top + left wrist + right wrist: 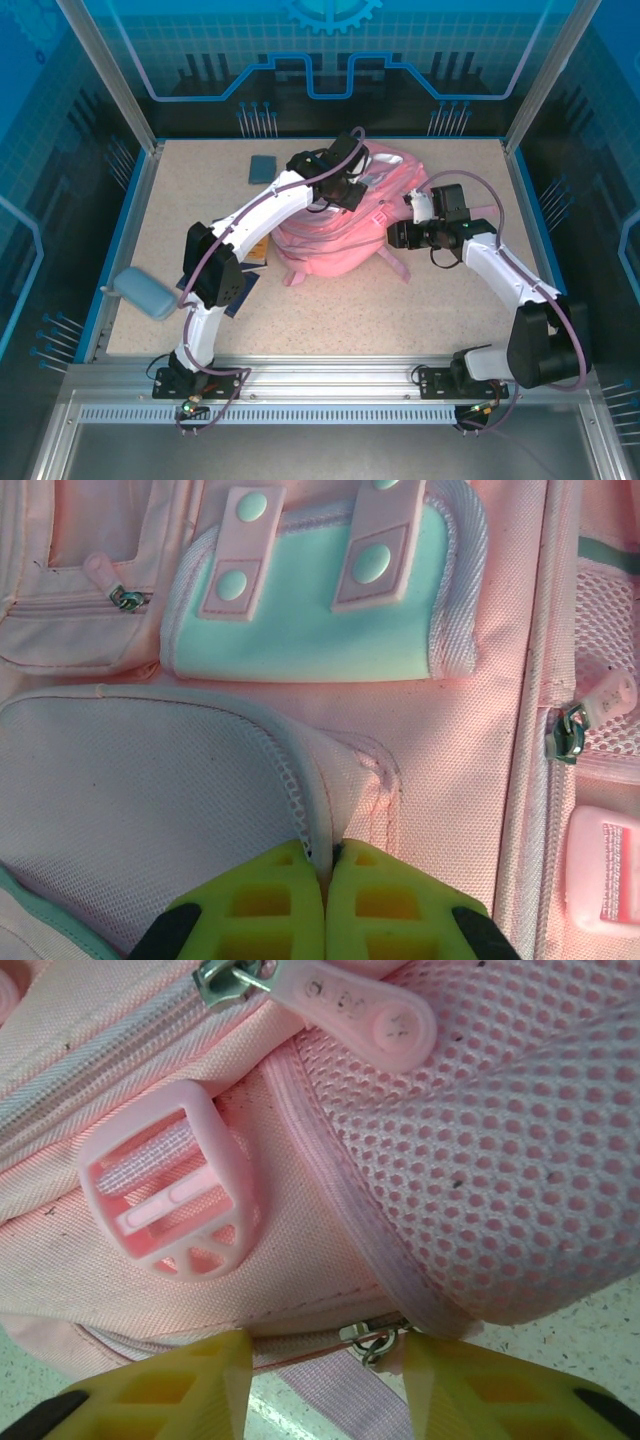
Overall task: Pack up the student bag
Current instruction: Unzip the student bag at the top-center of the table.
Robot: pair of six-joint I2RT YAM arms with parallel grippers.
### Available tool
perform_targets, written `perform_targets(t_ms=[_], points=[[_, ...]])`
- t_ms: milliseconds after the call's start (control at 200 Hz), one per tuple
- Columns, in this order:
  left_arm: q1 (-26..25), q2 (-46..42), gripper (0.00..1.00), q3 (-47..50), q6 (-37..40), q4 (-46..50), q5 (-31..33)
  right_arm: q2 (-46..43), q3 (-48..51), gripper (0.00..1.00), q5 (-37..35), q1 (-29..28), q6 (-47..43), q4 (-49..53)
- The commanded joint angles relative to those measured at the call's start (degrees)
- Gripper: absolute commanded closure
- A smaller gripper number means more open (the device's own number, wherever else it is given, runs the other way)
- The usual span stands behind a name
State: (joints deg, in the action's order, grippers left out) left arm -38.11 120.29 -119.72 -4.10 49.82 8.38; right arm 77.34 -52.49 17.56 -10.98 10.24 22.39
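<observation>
Speckled table (400, 310) w/ student bag (330, 240) mid, flat blue-grey item (262, 168) back-left.

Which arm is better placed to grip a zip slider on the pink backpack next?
Right, probably. The right gripper is open with a metal zip slider lined up between its fingertips, low on the pink backpack. The left gripper is shut on a piped flap edge, so it seems busy holding that.
</observation>
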Motion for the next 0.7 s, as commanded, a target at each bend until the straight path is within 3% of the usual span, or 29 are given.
perform_targets(t_ms=[0,60,205,495,695], points=[[0.3,-4.8,1.0,-0.6,-0.2,-4.3,-1.9,1.0,-0.9,0.51,0.0,-0.6,-0.9,-2.4],[0.4,-4.8,1.0,-0.5,-0.5,-4.5,-2.5,1.4,-1.2,0.53,1.6,-0.5,-1.5,-2.7],[0.5,-4.8,1.0,-0.3,-1.2,-4.9,-3.3,2.7,-1.7,0.67,6.7,-0.5,-2.3,-2.9],[0.6,-4.6,1.0,0.3,-2.2,-5.6,-3.4,1.1,-0.4,0.92,4.0,-0.7,-2.5,-2.7],[0.9,-4.5,1.0,0.5,-3.0,-5.9,-3.3,0.4,0.9,0.96,2.7,-0.8,-2.6,-2.7]])
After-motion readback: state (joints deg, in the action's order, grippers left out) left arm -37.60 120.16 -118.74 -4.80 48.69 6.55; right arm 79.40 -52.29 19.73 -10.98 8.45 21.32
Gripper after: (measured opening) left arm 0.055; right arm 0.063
